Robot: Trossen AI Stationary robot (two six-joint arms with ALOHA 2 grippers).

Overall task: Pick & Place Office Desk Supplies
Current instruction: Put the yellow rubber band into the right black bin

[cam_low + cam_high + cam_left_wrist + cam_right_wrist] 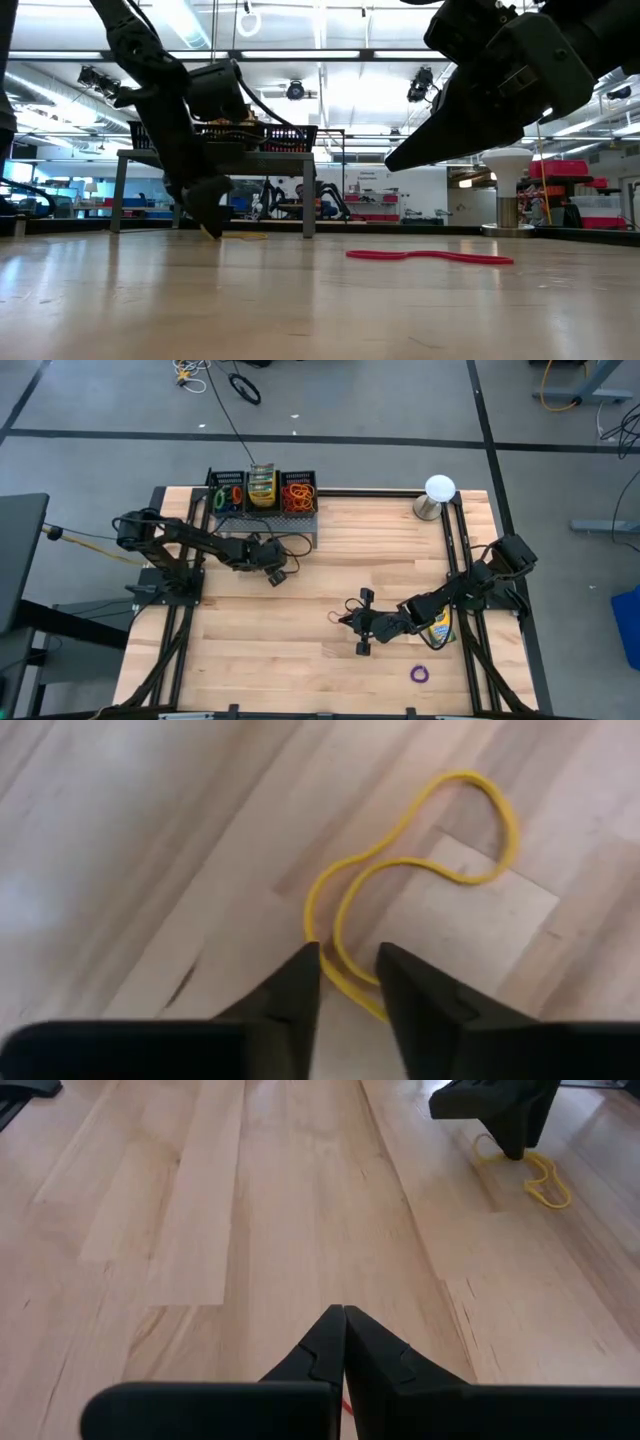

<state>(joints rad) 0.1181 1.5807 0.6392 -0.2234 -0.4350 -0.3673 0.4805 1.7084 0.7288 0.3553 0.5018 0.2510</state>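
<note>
A yellow rubber band [420, 860] lies flat on the wood; it also shows as the yellow band [540, 1180] in the right wrist view. My left gripper [348, 970] is down at the table, narrowly open, with the band's near end between its fingers. In the high view the left gripper [275, 572] is in front of the organizer. A red rubber band [430, 257] lies on the table under my right gripper [420, 150], which is shut and raised above it. My right gripper [347, 621] is near the table's middle. A crayon box [440, 628] lies under the right arm, and a purple band [420, 674] sits nearer the near edge. My left gripper comes slanting down from above, with a finger [295, 985] on each side of the yellow band's near end [345, 975], where two strands run into the gap. The band lies flat and slack. I cannot tell whether the fingers touch it.
A black mesh organizer [262, 495] at the far edge holds coloured bands and a crayon box. A white ball on a metal base [438, 488] stands at the far right corner. Bare wood lies between the two arms.
</note>
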